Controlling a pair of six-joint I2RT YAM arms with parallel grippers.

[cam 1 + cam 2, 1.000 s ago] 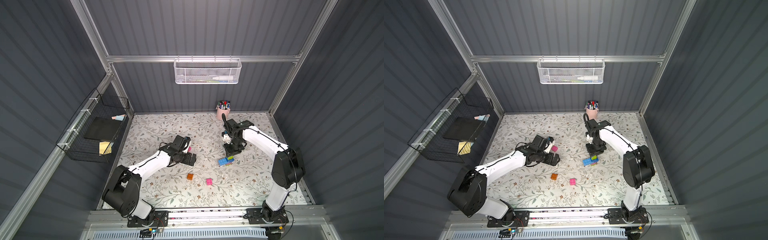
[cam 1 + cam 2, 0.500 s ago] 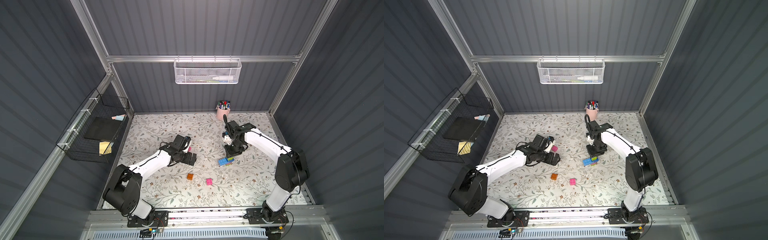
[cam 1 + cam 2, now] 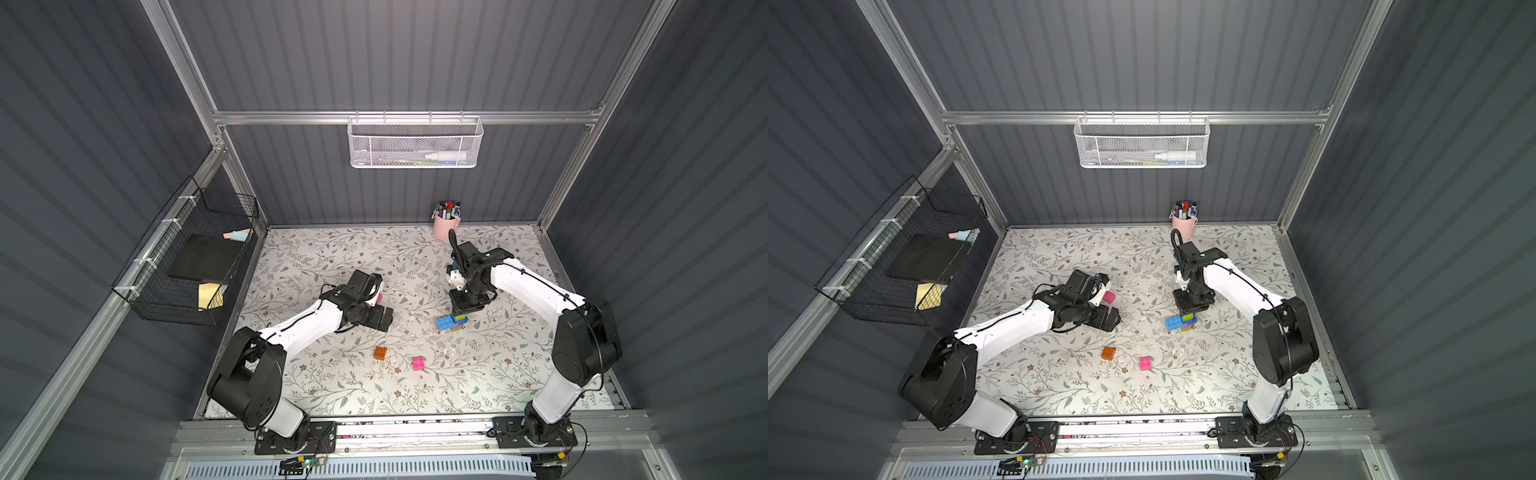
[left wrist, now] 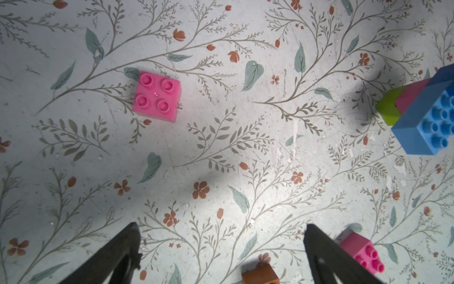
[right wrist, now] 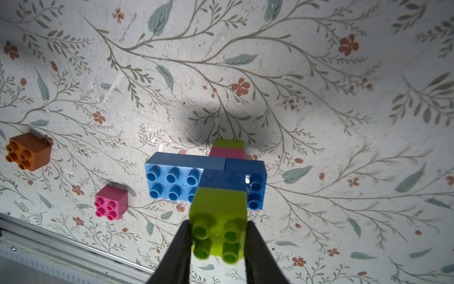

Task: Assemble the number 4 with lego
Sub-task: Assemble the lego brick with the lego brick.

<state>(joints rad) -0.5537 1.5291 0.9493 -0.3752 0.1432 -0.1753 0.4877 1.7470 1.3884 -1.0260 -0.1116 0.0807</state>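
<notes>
**Lime brick gripped over the part-built 4, open mat around it**

The number 4 (image 3: 445, 323), a joined cluster of blue, pink and lime green studded plastic bricks, is seen lying right of the middle of the floral-patterned mat (image 3: 332, 257), well apart from every mat edge. A lime green square studded brick (image 5: 218, 204) is clamped between the jaws of the right gripper (image 5: 218, 225), directly over the cluster and against one of its blue bricks. Whether it is pressed fully home cannot be told. The right arm is reached in from the front right corner, with its forearm sloped toward the back and its wrist turned straight down.

Bare mat lies between the cluster and the left gripper (image 3: 380, 319), whose jaws are spread wide and grip nothing. The left arm is stretched low from the front left corner toward the centre, and its gripper is held just above the mat. A loose pink square studded brick (image 3: 1109, 296) lies just beside the left wrist, on its far side.

A loose orange square studded brick (image 3: 380, 353) and a second pink square studded brick (image 3: 419, 363) are set near each other but apart, toward the front between the two arms. In the right wrist view the front metal rail (image 5: 49, 239) is seen near that second pink brick. A pale pink pen cup (image 3: 445, 226) filled with markers stands at the back edge, behind the right arm and apart from it.
</notes>
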